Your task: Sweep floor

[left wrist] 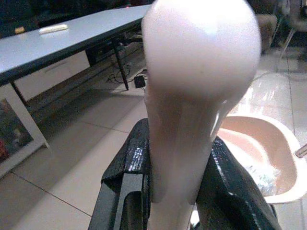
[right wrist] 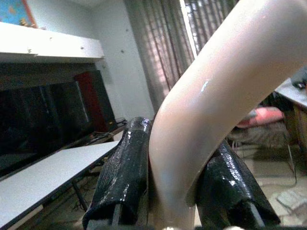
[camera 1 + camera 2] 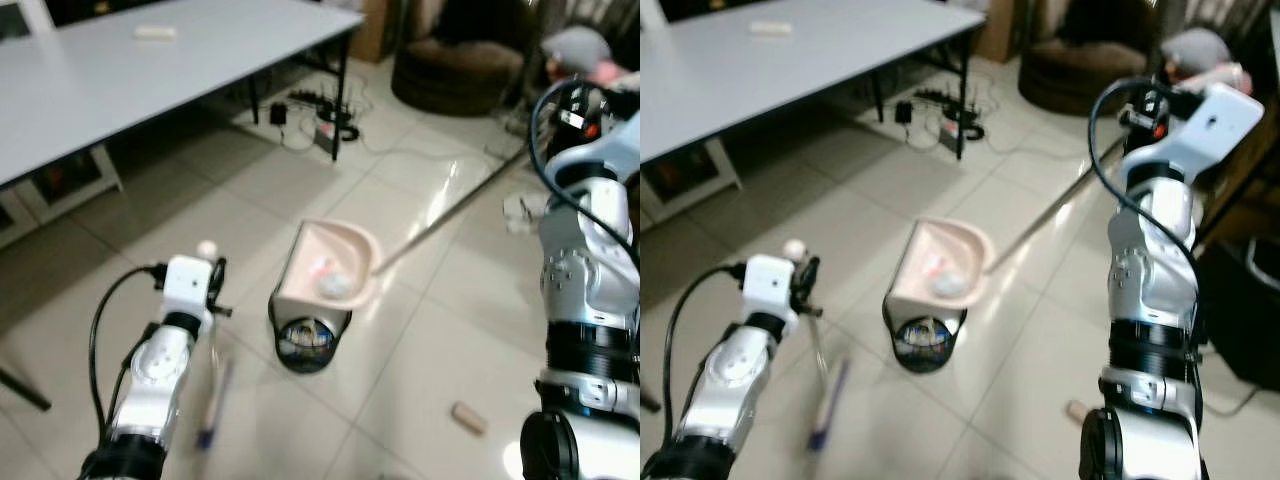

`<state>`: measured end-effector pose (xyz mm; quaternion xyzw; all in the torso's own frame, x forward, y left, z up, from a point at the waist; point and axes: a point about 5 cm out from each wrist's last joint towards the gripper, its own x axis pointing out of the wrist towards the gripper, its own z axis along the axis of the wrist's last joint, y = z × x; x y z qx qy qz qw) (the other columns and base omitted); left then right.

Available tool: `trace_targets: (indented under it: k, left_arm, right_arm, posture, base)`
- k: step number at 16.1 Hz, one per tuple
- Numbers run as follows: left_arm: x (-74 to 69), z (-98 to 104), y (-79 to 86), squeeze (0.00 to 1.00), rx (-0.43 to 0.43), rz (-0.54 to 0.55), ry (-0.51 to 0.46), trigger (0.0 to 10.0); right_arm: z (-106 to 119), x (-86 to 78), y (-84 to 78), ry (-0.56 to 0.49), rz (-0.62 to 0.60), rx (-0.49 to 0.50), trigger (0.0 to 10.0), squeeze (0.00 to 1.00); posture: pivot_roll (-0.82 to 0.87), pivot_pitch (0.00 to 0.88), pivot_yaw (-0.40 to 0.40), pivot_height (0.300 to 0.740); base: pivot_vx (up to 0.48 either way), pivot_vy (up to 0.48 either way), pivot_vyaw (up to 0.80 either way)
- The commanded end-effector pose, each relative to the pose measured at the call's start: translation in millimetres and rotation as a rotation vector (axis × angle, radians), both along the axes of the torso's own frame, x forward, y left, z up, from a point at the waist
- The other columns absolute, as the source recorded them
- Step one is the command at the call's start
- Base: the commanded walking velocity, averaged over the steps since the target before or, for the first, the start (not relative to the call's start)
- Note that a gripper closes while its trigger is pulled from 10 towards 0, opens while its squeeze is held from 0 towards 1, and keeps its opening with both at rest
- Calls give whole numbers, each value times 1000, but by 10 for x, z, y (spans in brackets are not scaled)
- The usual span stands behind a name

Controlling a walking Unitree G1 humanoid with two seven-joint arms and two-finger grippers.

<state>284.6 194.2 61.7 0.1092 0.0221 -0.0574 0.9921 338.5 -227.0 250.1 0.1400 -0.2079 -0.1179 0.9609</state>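
Note:
A pale pink dustpan [image 3: 330, 262] is tipped over a small black bin [image 3: 308, 345] on the tiled floor, with crumpled litter [image 3: 334, 284] lying in its scoop. Its long metal pole [image 3: 450, 215] rises to the right, where my right gripper [image 2: 177, 184] is shut on the curved pink handle [image 2: 211, 96]. My left gripper [image 1: 175, 191] is shut on the broom's pink handle [image 1: 192, 96] just below its rounded top [image 3: 207, 248]. The broom's lower shaft [image 3: 208, 415] is blurred, with a blue part near the floor.
A small tan piece [image 3: 468, 417] lies on the tiles at the right front. A grey table [image 3: 150, 70] stands at the back left, with a power strip and cables [image 3: 320, 112] by its black leg. A dark brown round seat [image 3: 460, 70] stands behind.

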Motion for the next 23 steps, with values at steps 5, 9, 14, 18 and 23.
trace_targets:
  k: [5,9,14,18,23]
  left_arm:
    - [16,33,-135,0,-20,-52,-27,10000]
    - [15,27,-151,0,-23,-58,-25,10000]
    - [4,15,-159,0,-24,-61,-22,10000]
    - [4,10,-158,0,-23,-52,-20,10000]
    - [1,7,-142,0,-11,-43,-19,10000]
  right_arm:
    - [15,-59,-69,-44,-50,26,10000,0]
    - [-5,-49,-58,-42,-46,16,10000,0]
    - [-38,-25,-17,-46,-34,-5,10000,0]
    - [-64,3,9,-44,-29,-24,10000,0]
    - [-107,71,68,-47,-17,-36,10000,0]
  posture:
    - [-23,0,14,740]
    - [-23,0,15,740]
    - [-20,0,13,740]
    - [-17,0,12,740]
    - [-11,0,14,740]
  base:
    - [340,0,0]
    - [340,0,0]
    - [338,0,0]
    - [168,0,0]
    - [0,0,0]
